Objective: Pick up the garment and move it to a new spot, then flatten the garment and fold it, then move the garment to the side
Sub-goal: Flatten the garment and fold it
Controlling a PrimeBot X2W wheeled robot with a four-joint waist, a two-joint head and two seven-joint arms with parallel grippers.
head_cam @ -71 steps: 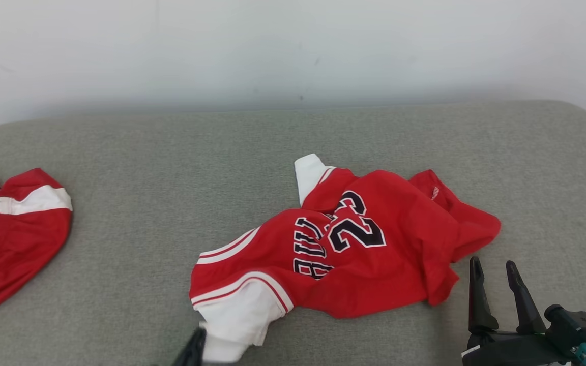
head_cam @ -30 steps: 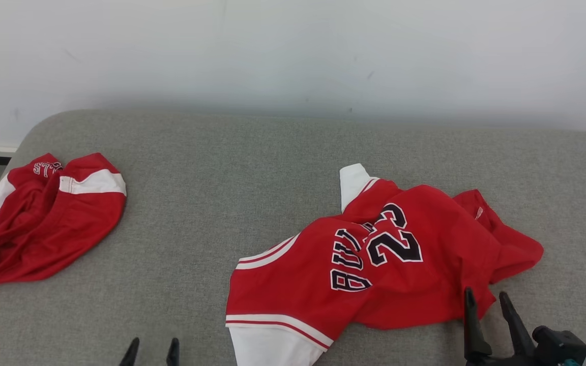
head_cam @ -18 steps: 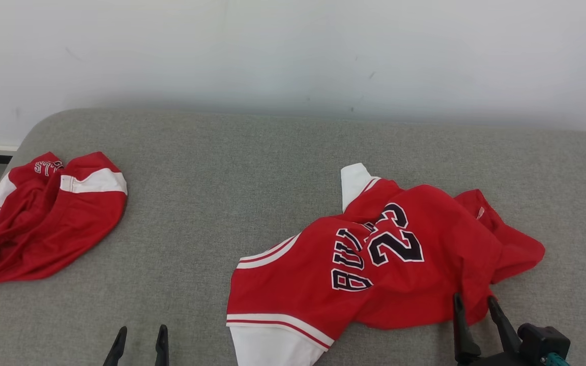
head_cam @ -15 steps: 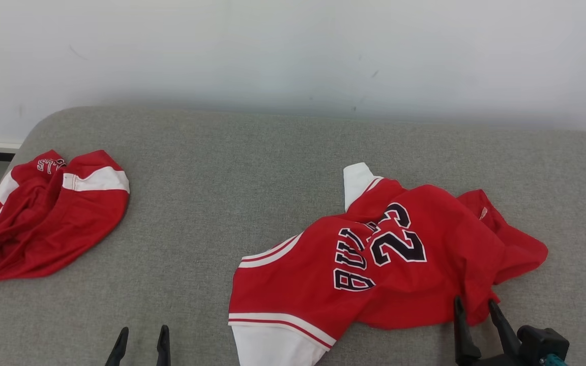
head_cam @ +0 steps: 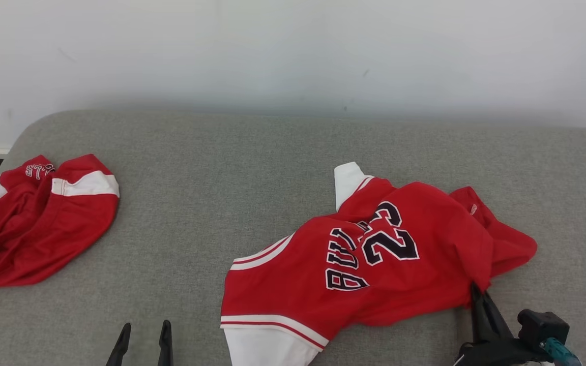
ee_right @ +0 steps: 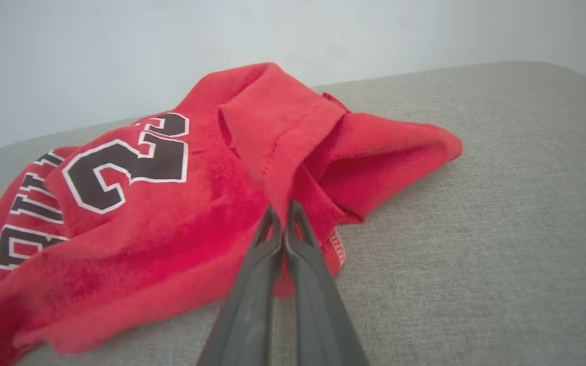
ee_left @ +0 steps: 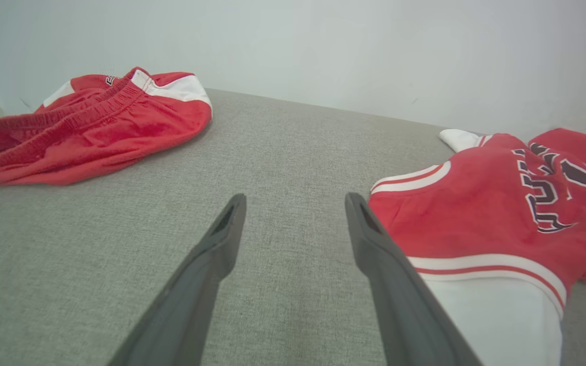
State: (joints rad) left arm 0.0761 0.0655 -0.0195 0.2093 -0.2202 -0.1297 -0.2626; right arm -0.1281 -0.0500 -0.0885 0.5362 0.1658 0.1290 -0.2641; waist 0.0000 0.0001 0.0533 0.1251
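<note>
Red number 23 jersey [head_cam: 374, 254] crumpled on grey cushion [head_cam: 222, 168] right of centre, right fingers [ee_right: 252, 295] pressed together pinching its near red fold, spread a moment ago, left fingers [ee_left: 211, 259] wide apart, empty, beside its white sleeve

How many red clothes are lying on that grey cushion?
2. A red jersey lies right of centre, its edge pinched by the right gripper; red shorts lie bunched at the far left. Others could be outside the camera views.
</note>
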